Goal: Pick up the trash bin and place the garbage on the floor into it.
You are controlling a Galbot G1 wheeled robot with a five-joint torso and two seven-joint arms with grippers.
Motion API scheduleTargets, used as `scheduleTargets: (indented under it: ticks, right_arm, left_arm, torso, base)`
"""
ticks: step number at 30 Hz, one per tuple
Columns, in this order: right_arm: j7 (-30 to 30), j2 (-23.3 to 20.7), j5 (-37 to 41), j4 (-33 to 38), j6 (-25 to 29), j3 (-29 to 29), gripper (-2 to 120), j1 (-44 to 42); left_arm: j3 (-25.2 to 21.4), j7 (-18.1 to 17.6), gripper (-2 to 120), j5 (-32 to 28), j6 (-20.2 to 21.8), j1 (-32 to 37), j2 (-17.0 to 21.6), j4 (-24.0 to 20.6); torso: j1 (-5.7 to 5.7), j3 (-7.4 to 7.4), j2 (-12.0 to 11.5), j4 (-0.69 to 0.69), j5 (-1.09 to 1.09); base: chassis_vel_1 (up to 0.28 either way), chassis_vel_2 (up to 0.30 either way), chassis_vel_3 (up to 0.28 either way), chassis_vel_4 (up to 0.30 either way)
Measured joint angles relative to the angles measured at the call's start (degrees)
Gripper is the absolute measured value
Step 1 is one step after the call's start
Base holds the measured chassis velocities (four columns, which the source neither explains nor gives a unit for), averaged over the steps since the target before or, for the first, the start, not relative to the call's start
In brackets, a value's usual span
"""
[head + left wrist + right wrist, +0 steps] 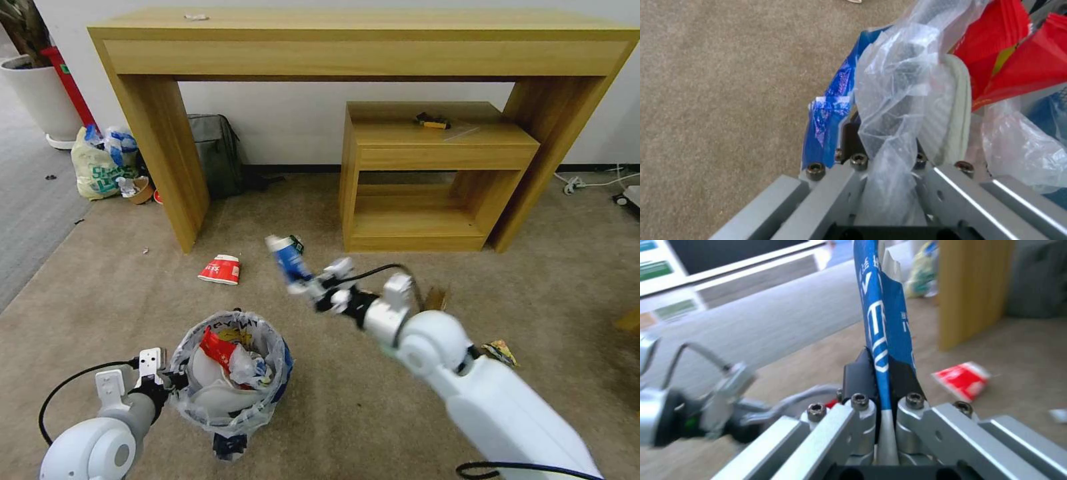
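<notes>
Trash bin (230, 373) hangs low over the carpet (100, 280), left pincer (167, 381) pinching its rim and liner; a slipper and a red wrapper (217, 347) already inside. Right pincer (308, 285) pinches a flattened blue-white paper cup (288, 257), aloft beyond the bin. Still on the carpet: red-white cup (220, 269), yellow wrapper (500, 351).
</notes>
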State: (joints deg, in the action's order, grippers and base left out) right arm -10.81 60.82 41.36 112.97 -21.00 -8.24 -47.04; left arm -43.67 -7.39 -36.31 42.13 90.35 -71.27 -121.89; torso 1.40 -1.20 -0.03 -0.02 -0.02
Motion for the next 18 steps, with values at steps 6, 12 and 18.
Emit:
scheduleTargets:
  ticks: [6, 12, 18]
  right_arm:
    - [-0.09, 1.25, -0.43, -1.77, -0.65, -7.25, 0, 1.96]
    - [-0.12, 3.23, -4.91, -5.05, -1.42, -15.01, 0, 6.65]
    - [2.91, 5.71, -6.94, -6.96, -4.47, -17.71, 1, 8.45]
  left_arm:
    - [0.37, -0.88, 0, -0.53, 0.00, -0.44, 0.34, 0.01]
    - [0.94, -1.26, 0, -0.55, 0.00, -0.58, -0.26, -0.45]
    - [0.27, -1.40, 0, -0.92, 0.00, -0.10, -0.24, -1.22]
  torso:
    - [0.00, 0.00, 0.00, -0.01, 0.01]
    - [0.00, -0.01, 0.00, -0.01, 0.01]
    - [0.00, 0.00, 0.00, 0.01, 0.01]
  base:
    - [0.000, 0.000, 0.000, 0.000]
    - [0.000, 0.000, 0.000, 0.000]
    - [0.000, 0.000, 0.000, 0.000]
